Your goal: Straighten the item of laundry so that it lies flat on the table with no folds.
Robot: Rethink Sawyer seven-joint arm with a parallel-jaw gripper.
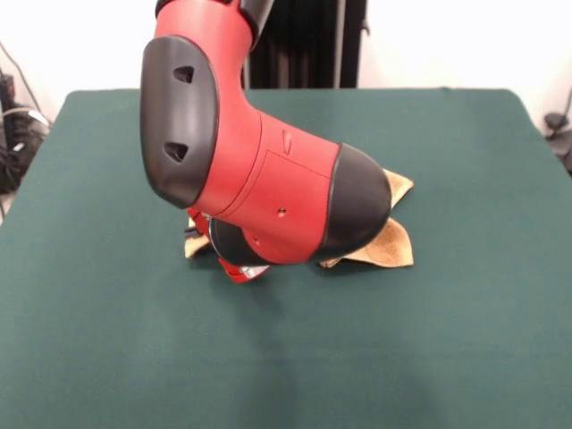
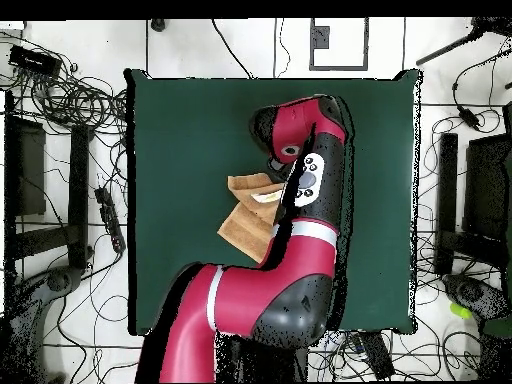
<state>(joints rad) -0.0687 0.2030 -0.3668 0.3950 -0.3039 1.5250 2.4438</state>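
Note:
The orange-tan towel [image 1: 386, 247] lies crumpled near the middle of the dark green table [image 1: 447, 349], and the red and black arm [image 1: 259, 170] hides most of it. Only its corners show: two at the right and a small bit at the left [image 1: 191, 247]. In the overhead view the towel [image 2: 243, 226] sticks out to the left of the arm [image 2: 310, 180], folded over itself. The gripper [image 1: 239, 271] is low over the towel's left part, with only a red piece showing under the arm. The arm hides whether the gripper holds the cloth.
The green table [image 2: 180, 130] extends well beyond the towel on all sides. Cables and stands [image 2: 70, 100] crowd the floor around it. The arm's big elbow [image 1: 183, 116] hangs over the table's middle.

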